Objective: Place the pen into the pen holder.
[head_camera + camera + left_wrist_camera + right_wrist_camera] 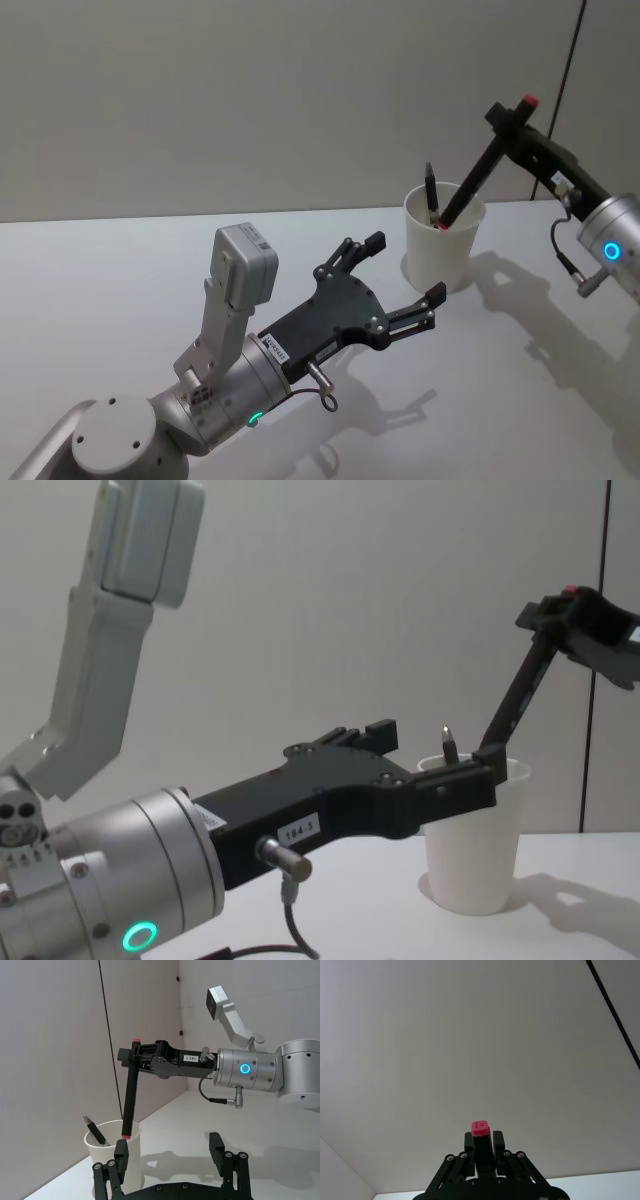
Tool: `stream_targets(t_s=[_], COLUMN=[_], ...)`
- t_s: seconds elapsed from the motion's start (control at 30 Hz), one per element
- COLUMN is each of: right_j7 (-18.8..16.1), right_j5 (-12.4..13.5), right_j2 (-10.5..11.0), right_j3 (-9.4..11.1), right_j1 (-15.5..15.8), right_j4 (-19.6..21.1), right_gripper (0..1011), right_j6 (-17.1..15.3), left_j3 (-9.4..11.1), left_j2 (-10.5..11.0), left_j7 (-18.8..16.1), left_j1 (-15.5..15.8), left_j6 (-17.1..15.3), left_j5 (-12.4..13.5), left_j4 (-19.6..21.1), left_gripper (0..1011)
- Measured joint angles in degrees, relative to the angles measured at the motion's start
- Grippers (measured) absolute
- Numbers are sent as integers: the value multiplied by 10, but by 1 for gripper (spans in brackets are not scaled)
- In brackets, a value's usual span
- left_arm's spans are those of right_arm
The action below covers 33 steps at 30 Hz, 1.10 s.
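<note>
The right gripper is hanging above and to the right of the pen holder, its fingers clamped on the upper end of the pen, with the right arm reaching in from that side. The left gripper is hovering just to the left of the pen holder, fingers spread wide and holding nothing, its wrist angling up from lower left.

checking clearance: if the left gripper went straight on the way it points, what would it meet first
Most likely the pen holder: the open left gripper points at it from close by, with only bare table between. Depth is hard to judge, so it might pass just beside it.
</note>
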<state>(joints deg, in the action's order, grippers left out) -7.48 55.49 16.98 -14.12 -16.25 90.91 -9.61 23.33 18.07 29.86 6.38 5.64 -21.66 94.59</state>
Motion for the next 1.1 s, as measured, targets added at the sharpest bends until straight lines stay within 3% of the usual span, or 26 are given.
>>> stream_targets(t_s=[0.37, 0.8, 1.03, 1.1], right_j7=[-16, -32, -34, -35], right_j5=[-63, -174, -220, -228], right_j2=[4, 2, -3, -4], right_j3=[-9, -25, -33, -34], right_j1=[-2, -9, -14, -15], right_j4=[-4, -16, -26, -28], right_gripper=[217, 217, 219, 262], right_j6=[11, 39, 54, 56], left_j3=[0, 0, 0, 0], left_j2=[0, 0, 0, 0], left_j7=[0, 0, 0, 0], left_j1=[0, 0, 0, 0], left_j6=[0, 0, 0, 0], left_j5=[0, 0, 0, 0], left_j4=[0, 0, 0, 0], left_gripper=[1003, 1003, 1003, 1003])
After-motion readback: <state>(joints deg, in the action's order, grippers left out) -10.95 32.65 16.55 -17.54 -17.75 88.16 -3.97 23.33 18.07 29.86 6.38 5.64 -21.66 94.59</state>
